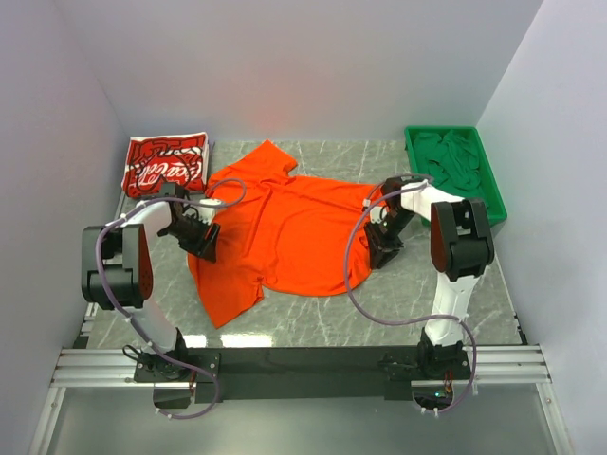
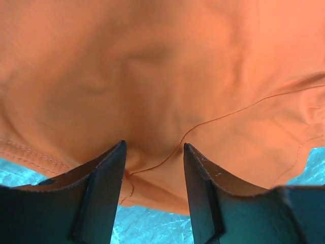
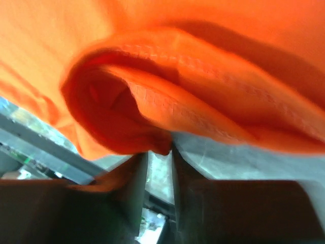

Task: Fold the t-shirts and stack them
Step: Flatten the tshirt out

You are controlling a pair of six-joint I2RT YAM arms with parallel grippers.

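Note:
The bright orange t-shirt (image 1: 285,237) lies spread and rumpled across the middle of the table. The red t-shirt with white script print (image 1: 166,163) lies folded at the back left corner. My left gripper (image 1: 204,242) is low at the orange shirt's left edge. In the left wrist view it is open (image 2: 154,146), with the shirt's hem (image 2: 152,188) between its fingers. My right gripper (image 1: 381,248) is at the shirt's right edge. In the right wrist view it is shut (image 3: 160,152) on a fold of orange cloth (image 3: 152,117), which is raised off the table.
A green plastic tray (image 1: 496,185) holding green cloth stands at the back right. White walls close in the table on the left, back and right. The grey marble tabletop (image 1: 427,284) shows beside the shirt and along the near edge.

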